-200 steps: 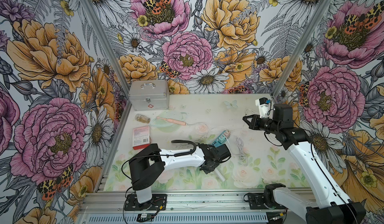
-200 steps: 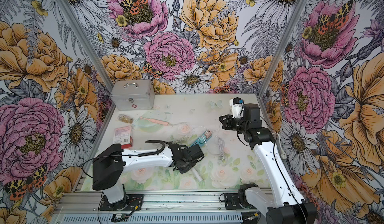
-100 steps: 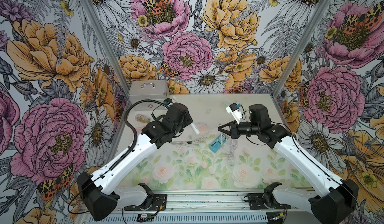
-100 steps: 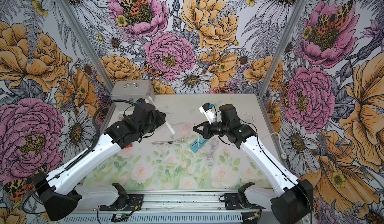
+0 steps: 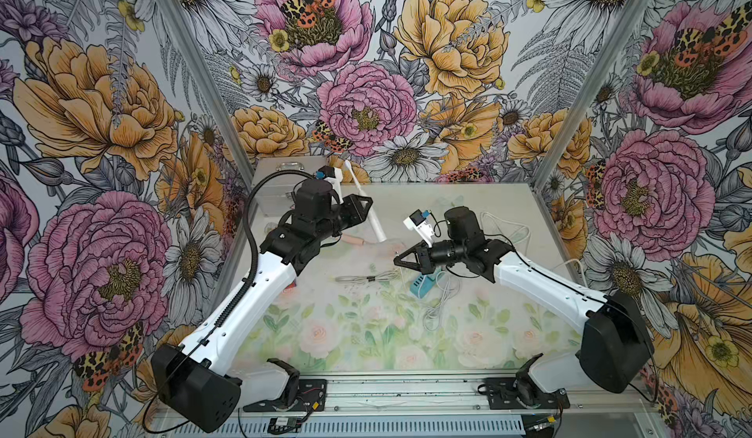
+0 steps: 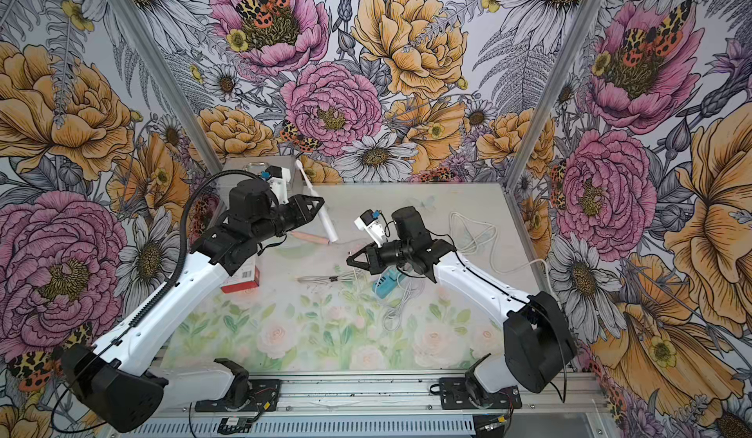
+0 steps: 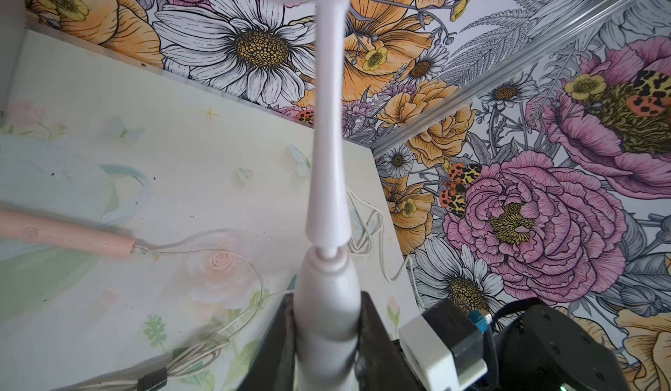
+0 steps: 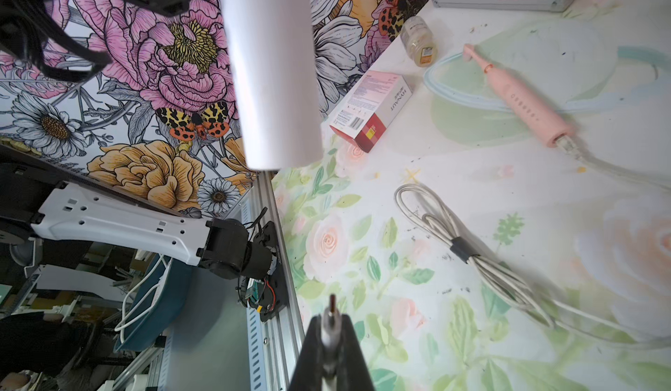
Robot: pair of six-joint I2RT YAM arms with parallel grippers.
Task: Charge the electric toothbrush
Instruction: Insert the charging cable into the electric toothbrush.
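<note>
Toothbrush gripped by left end effector; right end effector pinches a plug.

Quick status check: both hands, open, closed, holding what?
Left hand: closed on the white electric toothbrush.
Right hand: closed on the charging cable plug.

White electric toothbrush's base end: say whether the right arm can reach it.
Likely yes: the left gripper holds the white electric toothbrush aloft, base bare and turned toward the right gripper, shut on the metal-tipped charger plug; nothing stands between them.
</note>
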